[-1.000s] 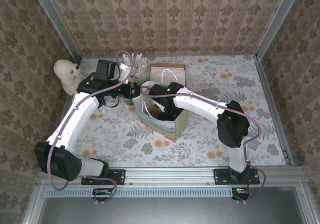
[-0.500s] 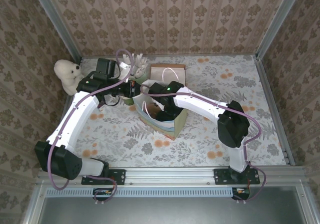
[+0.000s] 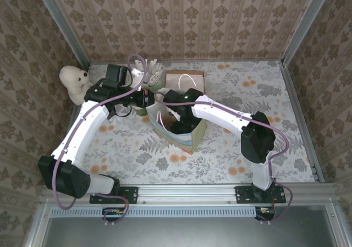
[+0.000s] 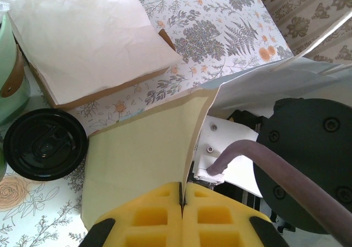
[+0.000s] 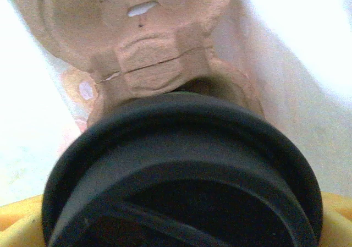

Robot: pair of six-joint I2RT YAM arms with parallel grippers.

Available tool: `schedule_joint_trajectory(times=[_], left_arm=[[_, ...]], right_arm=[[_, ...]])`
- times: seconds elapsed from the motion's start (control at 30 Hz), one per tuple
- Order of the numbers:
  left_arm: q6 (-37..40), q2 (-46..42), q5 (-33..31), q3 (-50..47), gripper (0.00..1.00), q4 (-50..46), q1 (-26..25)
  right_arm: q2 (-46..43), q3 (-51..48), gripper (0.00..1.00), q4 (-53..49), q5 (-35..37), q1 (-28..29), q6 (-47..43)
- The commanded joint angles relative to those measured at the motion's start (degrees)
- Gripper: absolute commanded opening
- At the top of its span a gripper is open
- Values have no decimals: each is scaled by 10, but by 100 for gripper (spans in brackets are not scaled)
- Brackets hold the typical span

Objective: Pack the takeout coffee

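White bag (image 5: 297, 49) interior surrounds the takeout coffee (image 5: 181, 164), black-lidded and round.

The surface (image 3: 137, 154) wears a pale cloth printed with grey ferns and orange blossoms. The walls (image 3: 181, 21) are beige damask. The left arm (image 3: 88, 127) and right arm (image 3: 220, 114) are white with black joints and purple cables, and the left gripper (image 4: 182, 198) has yellow jaws. The paper bag (image 4: 143, 145) is cream-yellow outside and white within. The takeout coffee (image 5: 181, 164) shows a black lid; its cup is perhaps dark green, too blurred to be sure. The moulded tray (image 5: 151, 49) is tan, the teddy bear (image 3: 73, 81) cream and the holder (image 4: 11, 84) pale green.
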Motion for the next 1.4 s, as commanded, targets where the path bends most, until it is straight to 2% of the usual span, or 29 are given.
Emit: schedule_joint_trajectory(times=[0.0,0.13,0.7,0.9,1.37], left_arm=[[-5,-3,-2,10,0,0,0],[-4,-1,-2,11,0,-1,0],[-5,6,-5,17,0,-7,0],[-3,5,-6,16,0,-9,0],[-3,6,-5,19,0,-10,0]], right_arm=[[-26,16,95,-15,17,4,2],[-26,17,100,-17,18,5,4],[-68,6,100,17,31,7,-5],[-99,-16,100,45,12,7,-22],[-98,-15,100,43,39,7,-22]])
